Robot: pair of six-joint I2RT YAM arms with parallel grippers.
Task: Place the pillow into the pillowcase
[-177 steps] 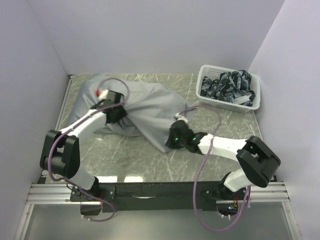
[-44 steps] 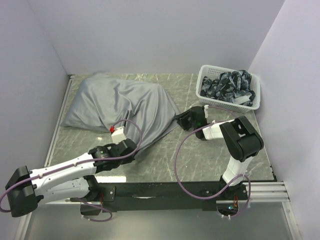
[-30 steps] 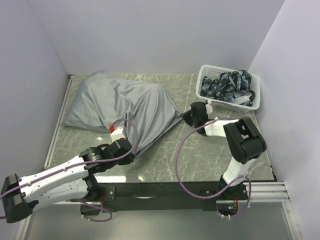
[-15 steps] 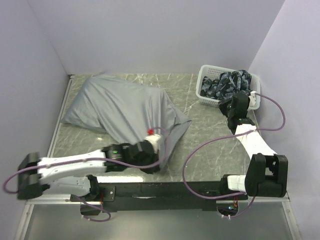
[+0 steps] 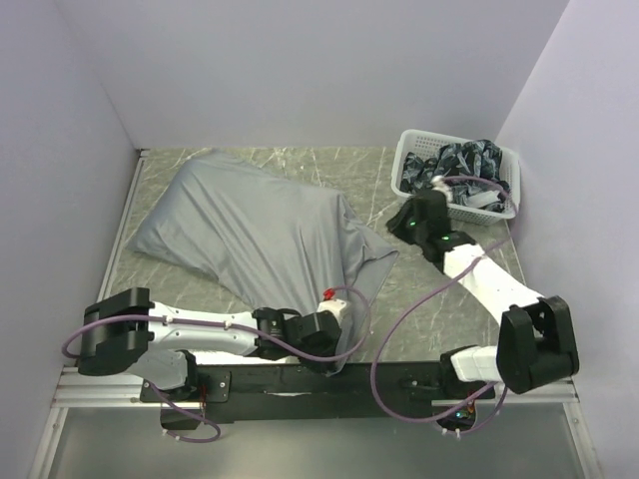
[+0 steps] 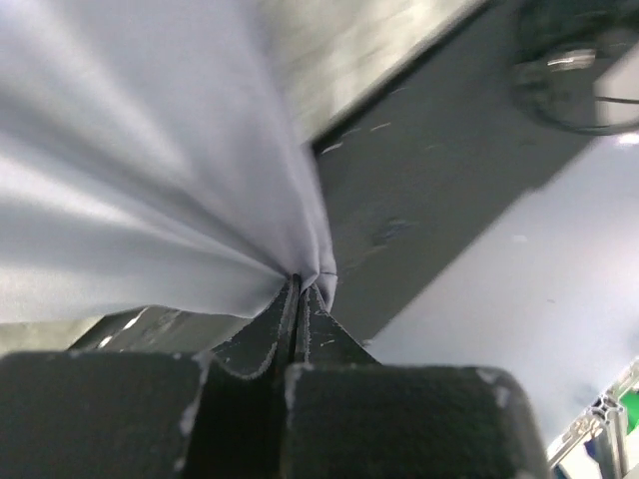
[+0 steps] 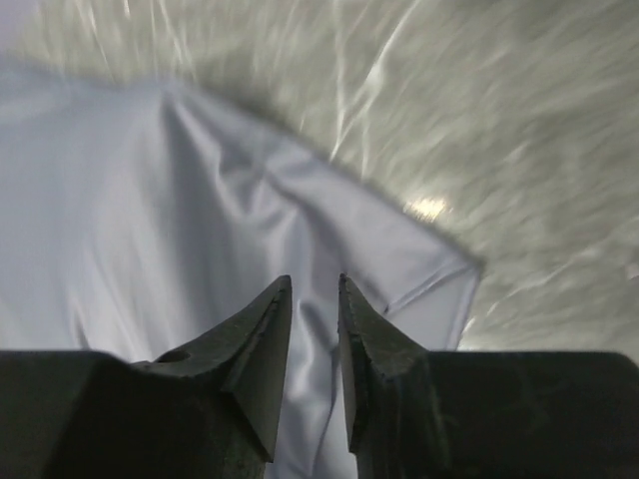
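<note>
The grey pillowcase (image 5: pixel 250 225) lies bulging across the left and middle of the table. The pillow is hidden; no cream fabric shows. My left gripper (image 5: pixel 334 346) is at the table's near edge, shut on a pinched fold of the pillowcase (image 6: pixel 150 150). In the left wrist view that fold comes out between the closed fingertips of the left gripper (image 6: pixel 300 286). My right gripper (image 5: pixel 403 222) hangs just right of the pillowcase's right corner. In the right wrist view the right gripper (image 7: pixel 314 284) is open a little above the grey pillowcase (image 7: pixel 150 190), with nothing between its fingers.
A white basket (image 5: pixel 507 205) filled with dark patterned cloths stands at the back right, just behind the right arm. The marble table (image 5: pixel 439 289) ends at a black rail (image 5: pixel 399 374) along the near edge. Walls close in the left, back and right sides.
The left gripper has dragged the pillowcase's edge right and toward the near rail. The right gripper has left the basket, swung left toward the pillowcase's corner and opened.
</note>
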